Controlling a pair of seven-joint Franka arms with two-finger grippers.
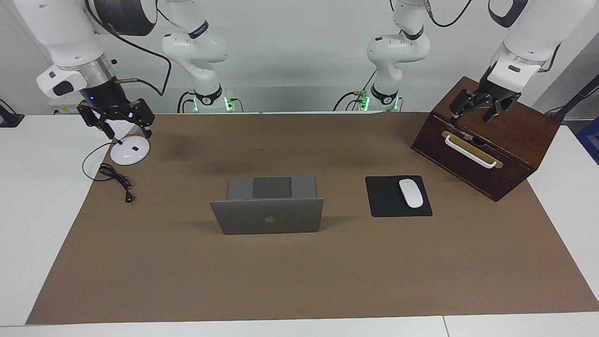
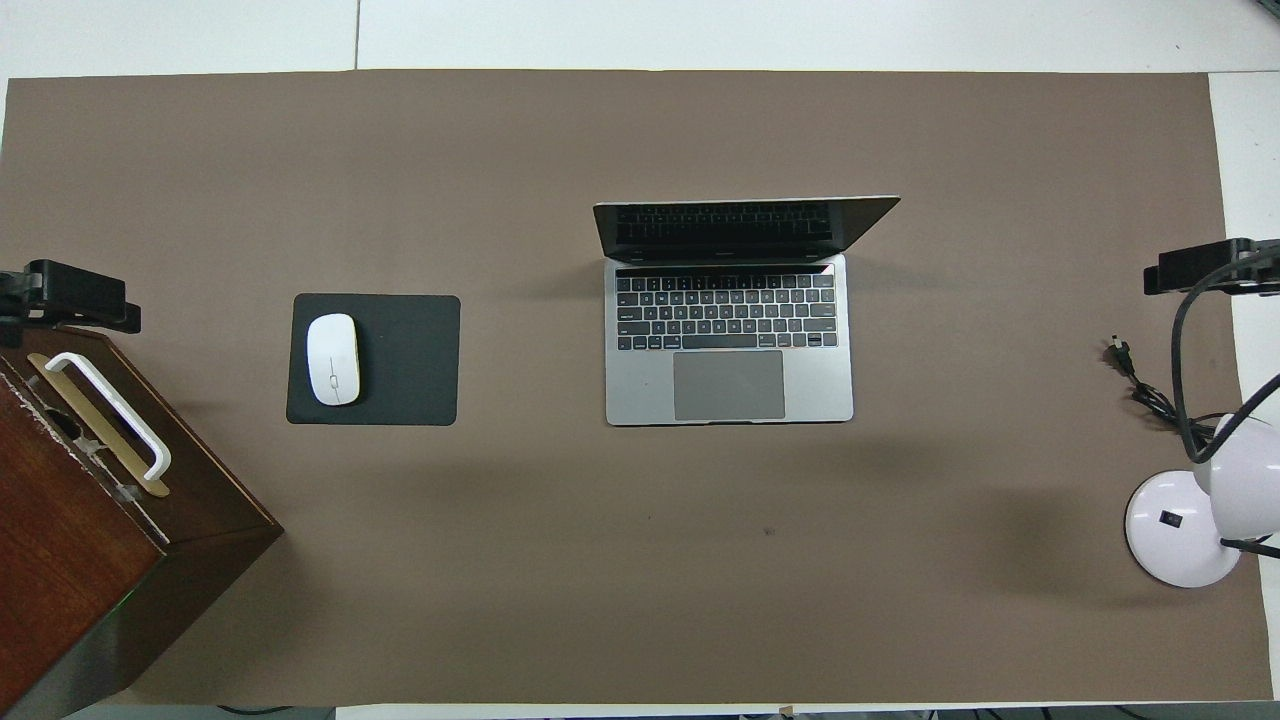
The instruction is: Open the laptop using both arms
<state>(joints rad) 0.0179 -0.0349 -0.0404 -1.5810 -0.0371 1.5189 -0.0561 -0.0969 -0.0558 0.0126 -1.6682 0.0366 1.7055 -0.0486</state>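
The laptop stood open mid-surface beside the mouse pad, so both empty, spread-fingered grippers, the left over the box, the right over the lamp, seemingly needed only to retreat clear.

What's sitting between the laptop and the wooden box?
A black mouse pad with a white mouse on it lies between the laptop and the wooden box, clearest overhead.

both arms have glossy white rounded housings with dark grey panels and black joint bands. loose black cables run along the links. green indicator lights glow at each base. silver wrist rings and a small blue light precede the black jaws.
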